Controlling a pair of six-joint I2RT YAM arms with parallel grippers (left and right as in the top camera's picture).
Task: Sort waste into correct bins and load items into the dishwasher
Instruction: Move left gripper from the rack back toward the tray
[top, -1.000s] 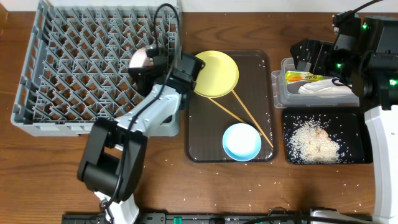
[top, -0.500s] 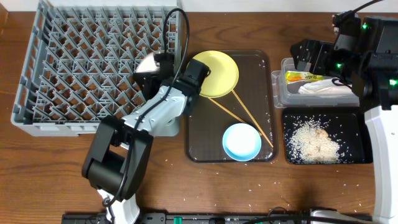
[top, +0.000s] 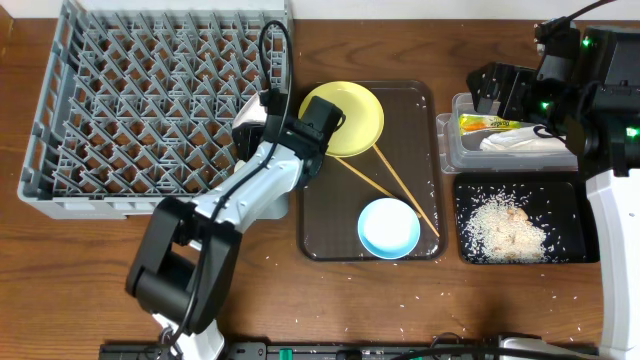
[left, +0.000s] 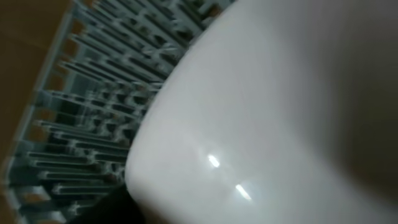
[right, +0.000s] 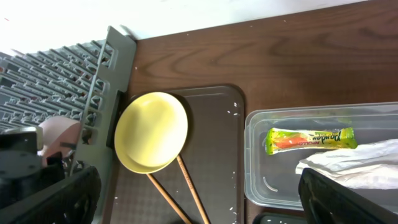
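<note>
A white bowl leans against the pegs at the right edge of the grey dishwasher rack. My left gripper is right at it. The bowl fills the left wrist view and hides the fingers, with the rack behind it. The yellow plate and light-blue bowl sit on the brown tray. The clear bin holds the sachet and napkin. Rice lies in the black bin. My right gripper hovers open and empty near the clear bin.
Two wooden chopsticks lie across the tray between the plate and the blue bowl. Loose rice grains dot the wooden table in front of the tray. The right wrist view shows the plate and sachet.
The left wrist has carried the white bowl to the right and toward the front, down against the rack's right edge. The right arm has not moved.
</note>
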